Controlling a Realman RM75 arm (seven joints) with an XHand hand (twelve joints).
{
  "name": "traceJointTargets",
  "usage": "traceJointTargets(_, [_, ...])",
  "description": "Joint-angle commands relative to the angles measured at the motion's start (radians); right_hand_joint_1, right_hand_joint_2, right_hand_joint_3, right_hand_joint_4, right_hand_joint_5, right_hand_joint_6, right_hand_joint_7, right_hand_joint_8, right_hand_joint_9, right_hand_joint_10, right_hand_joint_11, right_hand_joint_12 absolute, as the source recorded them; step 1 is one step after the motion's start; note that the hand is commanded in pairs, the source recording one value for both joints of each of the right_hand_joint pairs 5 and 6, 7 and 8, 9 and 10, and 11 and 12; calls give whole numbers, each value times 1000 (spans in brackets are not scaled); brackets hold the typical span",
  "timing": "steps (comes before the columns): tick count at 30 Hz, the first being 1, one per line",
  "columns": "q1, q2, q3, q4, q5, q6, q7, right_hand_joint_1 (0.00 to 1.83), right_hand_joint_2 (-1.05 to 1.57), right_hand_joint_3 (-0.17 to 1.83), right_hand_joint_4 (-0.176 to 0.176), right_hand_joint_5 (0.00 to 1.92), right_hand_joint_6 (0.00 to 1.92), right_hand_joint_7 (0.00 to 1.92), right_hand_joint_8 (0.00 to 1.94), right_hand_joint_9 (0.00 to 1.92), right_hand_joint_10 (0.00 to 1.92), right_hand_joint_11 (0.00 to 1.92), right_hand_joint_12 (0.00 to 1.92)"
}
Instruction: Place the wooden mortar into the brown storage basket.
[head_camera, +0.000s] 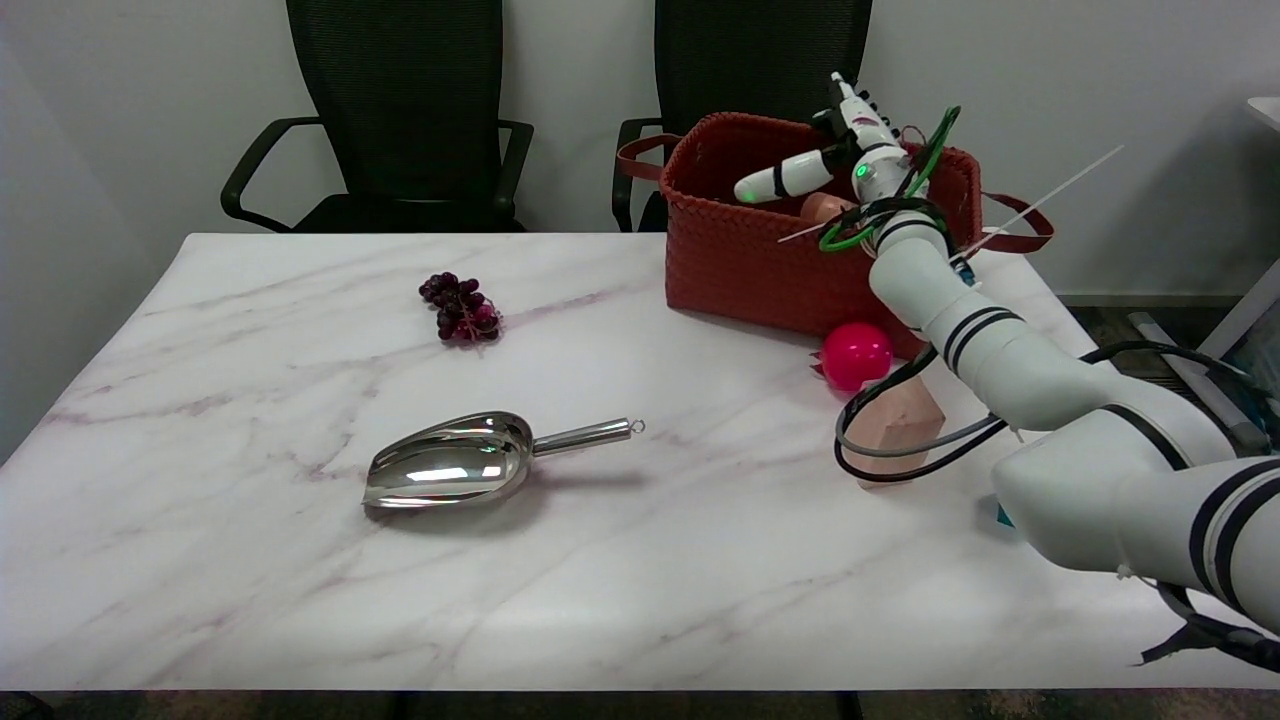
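your right hand (835, 150) is over the brown storage basket (760, 260), fingers spread, one pointing left; can't tell if it has hold of anything. the wooden mortar (825, 208) looks to be that tan shape inside the basket under the wrist. pull out carelessly and your cables could snag the basket rim, dragging it into the pink ball (856, 355).

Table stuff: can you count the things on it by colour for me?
Purple: 1, the grapes
Silver: 1, the metal scoop
Pink: 1, the ball
Brown: 1, the basket
Pale tan: 1, the block beside the ball
Teal: 1, the small item partly hidden under the arm
Total: 6, leaving out whatever is inside the basket.
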Motion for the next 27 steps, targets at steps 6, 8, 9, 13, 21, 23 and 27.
traceJointTargets(6, [-85,52,41,196,67,56,-29,975,-22,86,0,0,0,30,30,27,27,0,0])
traceJointTargets(8, [-136,74,54,286,67,86,-34,952,31,-11,0,0,0,26,26,34,34,0,0])
traceJointTargets(9, [-177,89,69,358,67,110,-55,947,57,-11,0,0,0,22,22,40,40,0,0])
traceJointTargets(13, [-368,147,146,658,88,192,-177,1026,169,131,0,0,0,22,22,73,73,0,0])
traceJointTargets(21, [-768,165,242,1116,112,485,-484,1098,195,295,0,71,71,32,32,105,105,0,0])
traceJointTargets(23, [-843,155,239,1175,91,559,-503,1108,201,316,0,82,82,36,36,113,113,0,0])
traceJointTargets(27, [-958,129,194,1231,-39,718,-505,1118,222,356,0,93,93,55,55,137,137,78,78])
